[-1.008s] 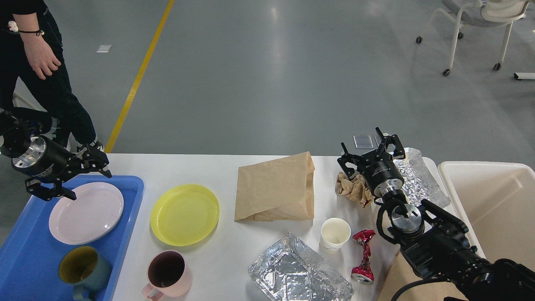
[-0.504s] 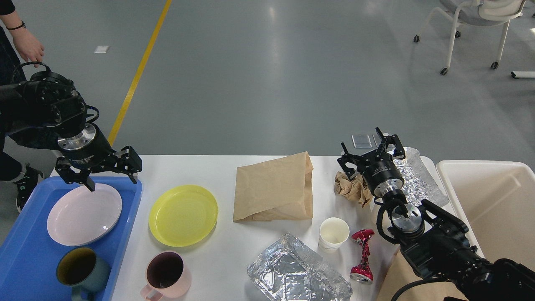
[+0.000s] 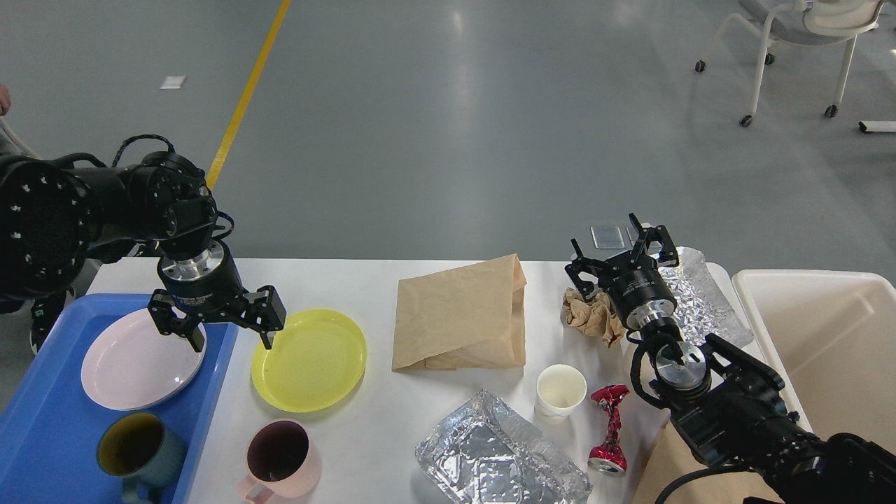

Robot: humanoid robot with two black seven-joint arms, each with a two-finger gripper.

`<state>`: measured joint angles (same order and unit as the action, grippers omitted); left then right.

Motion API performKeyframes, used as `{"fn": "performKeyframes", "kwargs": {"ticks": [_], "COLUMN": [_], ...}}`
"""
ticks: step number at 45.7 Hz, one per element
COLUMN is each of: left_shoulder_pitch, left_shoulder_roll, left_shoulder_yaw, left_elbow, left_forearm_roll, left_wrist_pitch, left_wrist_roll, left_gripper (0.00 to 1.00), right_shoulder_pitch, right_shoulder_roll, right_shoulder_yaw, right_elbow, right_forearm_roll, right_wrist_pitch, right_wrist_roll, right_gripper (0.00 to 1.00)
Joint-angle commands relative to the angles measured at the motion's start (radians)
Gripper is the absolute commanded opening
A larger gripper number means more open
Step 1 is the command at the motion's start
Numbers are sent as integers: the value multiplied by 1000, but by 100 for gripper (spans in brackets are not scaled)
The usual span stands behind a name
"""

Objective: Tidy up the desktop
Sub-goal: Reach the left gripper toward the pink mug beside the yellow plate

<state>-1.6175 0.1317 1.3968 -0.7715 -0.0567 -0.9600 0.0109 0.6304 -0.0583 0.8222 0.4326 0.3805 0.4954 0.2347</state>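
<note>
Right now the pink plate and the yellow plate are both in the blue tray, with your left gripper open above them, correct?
Not quite. In the head view only the pink plate lies in the blue tray; the yellow plate sits on the desktop beside the tray. The left gripper is open, straddling the tray's right edge between the two plates.

The left gripper (image 3: 232, 341) travelled rightward across the blue tray (image 3: 42, 434). It had begun over the tray's left portion beside the pink plate (image 3: 133, 367), then passed above the plate's far edge, and ended with its spread fingers straddling the tray's right rim, one tip at the near-left edge of the yellow plate (image 3: 309, 368). The left arm swung into view accordingly. The bystander at upper left withdrew almost entirely out of frame.
</note>
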Motion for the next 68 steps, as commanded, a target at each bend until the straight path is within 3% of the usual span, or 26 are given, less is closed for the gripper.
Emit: {"fn": "performKeyframes", "kwargs": {"ticks": [1, 30, 44, 59, 68], "left_shoulder_pitch": [13, 79, 76, 111, 131], "left_shoulder_roll": [-41, -40, -29, -32, -41], "left_shoulder_yaw": [-1, -82, -124, -122, -124], "left_elbow": [-15, -63, -160, -152, -123], "left_forearm_roll": [3, 83, 83, 84, 86], "left_wrist_pitch": [0, 0, 0, 0, 0], "left_wrist_roll": [1, 4, 24, 63, 63], "left_gripper": [97, 97, 97, 96, 89], "right_shoulder_pitch": [0, 0, 2, 0, 0], "right_shoulder_roll": [0, 0, 0, 0, 0], "right_shoulder_yaw": [0, 0, 0, 0, 0], "right_elbow": [0, 0, 0, 0, 0], "right_forearm_roll": [0, 0, 0, 0, 0], "right_wrist_pitch": [0, 0, 0, 0, 0], "right_wrist_roll": [0, 0, 0, 0, 0], "right_gripper": [100, 100, 100, 100, 100]}}
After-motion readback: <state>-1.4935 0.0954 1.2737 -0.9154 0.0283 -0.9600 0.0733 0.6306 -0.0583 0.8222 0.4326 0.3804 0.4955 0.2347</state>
